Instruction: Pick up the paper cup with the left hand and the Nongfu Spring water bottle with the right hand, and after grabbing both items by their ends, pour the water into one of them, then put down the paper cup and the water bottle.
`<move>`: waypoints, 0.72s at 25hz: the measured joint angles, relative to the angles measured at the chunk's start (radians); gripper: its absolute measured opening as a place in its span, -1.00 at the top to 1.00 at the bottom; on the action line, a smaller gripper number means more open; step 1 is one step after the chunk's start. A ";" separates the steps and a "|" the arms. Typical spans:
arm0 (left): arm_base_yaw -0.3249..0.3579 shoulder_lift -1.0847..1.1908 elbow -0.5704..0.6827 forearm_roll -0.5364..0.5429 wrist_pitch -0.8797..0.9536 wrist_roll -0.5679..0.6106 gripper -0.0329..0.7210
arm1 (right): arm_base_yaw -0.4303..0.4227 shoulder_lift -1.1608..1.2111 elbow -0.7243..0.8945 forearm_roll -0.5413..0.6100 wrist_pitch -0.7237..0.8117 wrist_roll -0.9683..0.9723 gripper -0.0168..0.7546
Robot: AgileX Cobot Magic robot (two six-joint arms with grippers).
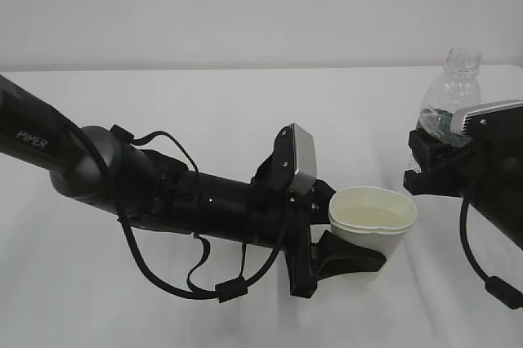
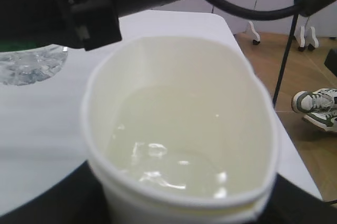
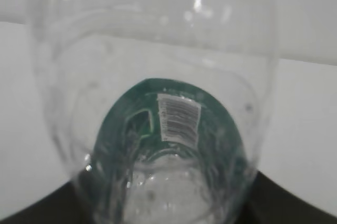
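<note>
The left hand (image 1: 347, 246) is clenched around the paper cup (image 1: 372, 221), which sits upright between its fingers, rim squeezed into an oval, with water (image 2: 168, 150) inside. To the right of the cup, well apart, the right hand (image 1: 437, 160) grips the Nongfu Spring water bottle (image 1: 449, 99) by its lower body; the open neck rises above the fingers.

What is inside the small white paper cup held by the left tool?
The small white paper cup holds a shallow pool of clear water over its cream bottom. Its near inner wall is hidden behind the rim.
</note>
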 joint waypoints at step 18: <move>0.000 0.000 0.000 0.000 0.000 0.000 -0.21 | 0.000 0.149 -0.126 0.001 -0.002 0.017 0.08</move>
